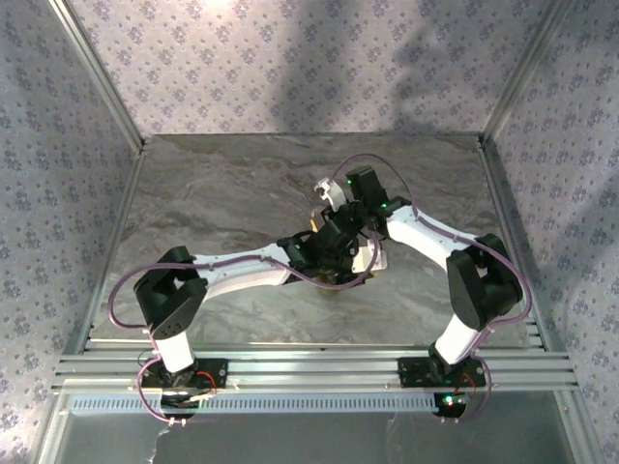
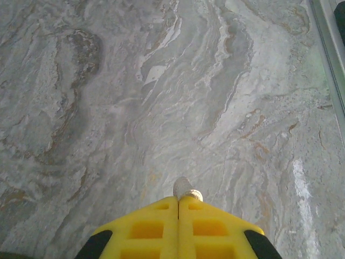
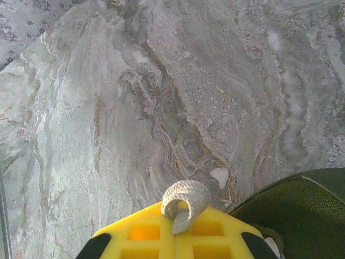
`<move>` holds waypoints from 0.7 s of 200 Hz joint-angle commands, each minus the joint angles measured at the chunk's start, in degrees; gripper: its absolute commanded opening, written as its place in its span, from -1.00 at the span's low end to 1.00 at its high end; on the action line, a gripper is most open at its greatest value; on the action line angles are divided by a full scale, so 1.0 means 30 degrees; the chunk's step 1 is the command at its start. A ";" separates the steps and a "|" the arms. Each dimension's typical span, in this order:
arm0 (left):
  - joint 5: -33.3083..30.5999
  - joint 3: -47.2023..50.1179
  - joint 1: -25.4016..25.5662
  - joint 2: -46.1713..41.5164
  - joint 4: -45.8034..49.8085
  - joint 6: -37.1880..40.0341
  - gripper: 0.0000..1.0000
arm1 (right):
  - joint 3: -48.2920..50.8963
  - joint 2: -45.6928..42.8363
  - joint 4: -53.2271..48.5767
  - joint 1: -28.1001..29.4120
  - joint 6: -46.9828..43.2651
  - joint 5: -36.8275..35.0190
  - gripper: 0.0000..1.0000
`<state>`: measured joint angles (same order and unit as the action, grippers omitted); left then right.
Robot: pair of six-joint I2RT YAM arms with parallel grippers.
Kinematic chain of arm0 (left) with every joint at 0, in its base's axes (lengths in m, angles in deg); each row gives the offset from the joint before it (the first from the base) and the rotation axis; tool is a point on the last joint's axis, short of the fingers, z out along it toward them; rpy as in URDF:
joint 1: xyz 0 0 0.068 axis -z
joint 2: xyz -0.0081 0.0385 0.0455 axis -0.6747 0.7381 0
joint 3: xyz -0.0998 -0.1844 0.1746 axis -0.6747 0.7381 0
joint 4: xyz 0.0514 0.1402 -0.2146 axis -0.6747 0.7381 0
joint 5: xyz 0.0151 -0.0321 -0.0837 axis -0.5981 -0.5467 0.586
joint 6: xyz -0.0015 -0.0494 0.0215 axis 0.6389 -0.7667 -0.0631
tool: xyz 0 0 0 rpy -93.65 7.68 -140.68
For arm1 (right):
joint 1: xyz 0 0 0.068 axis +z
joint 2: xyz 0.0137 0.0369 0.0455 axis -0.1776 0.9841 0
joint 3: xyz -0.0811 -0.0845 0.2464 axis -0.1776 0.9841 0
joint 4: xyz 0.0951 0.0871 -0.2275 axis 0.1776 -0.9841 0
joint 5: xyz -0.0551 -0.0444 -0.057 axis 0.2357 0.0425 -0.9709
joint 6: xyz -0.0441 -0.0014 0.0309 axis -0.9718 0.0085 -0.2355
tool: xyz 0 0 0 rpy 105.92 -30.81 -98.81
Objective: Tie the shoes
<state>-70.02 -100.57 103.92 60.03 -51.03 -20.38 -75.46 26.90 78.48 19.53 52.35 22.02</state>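
Middle of the bench (image 2: 108, 108), my left jaws are clamped tight on a lace end (image 2: 186, 189), right jaws on a lace loop (image 3: 186, 200), olive shoe (image 3: 294, 216) just beside those. I'd pull apart slow and even, keeping low, so nothing slips out.

The left gripper (image 2: 178, 202) sits at the bottom edge, its two yellow fingers (image 2: 145, 229) pressed flat together with only a thin seam between them. A short whitish stub of lace (image 2: 186, 189) pokes out past the tips, pinched in that seam (its woven texture is just visible). Beneath lies the table (image 2: 161, 81), grey marbled with pale and rusty veins. A metal rail (image 2: 329, 59) runs down the right edge.
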 commanded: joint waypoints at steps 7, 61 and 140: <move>0.1067 -0.1012 0.0500 0.0693 -0.0926 -0.0234 -1.00 | -0.1203 0.0305 -0.1059 -0.0047 -0.0613 0.0566 -1.00; 0.1505 -0.0992 0.0889 0.1113 -0.1071 -0.0489 -1.00 | -0.1192 0.0159 -0.1457 -0.0134 -0.0870 0.0523 -1.00; 0.1776 -0.0936 0.1185 0.1913 -0.1513 -0.0735 -1.00 | -0.0919 -0.0026 -0.1330 -0.0165 -0.0923 0.0318 -1.00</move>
<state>-66.66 -102.14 106.81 64.73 -53.72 -21.76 -77.73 27.38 75.83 19.35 50.65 22.41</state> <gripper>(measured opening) 0.043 0.043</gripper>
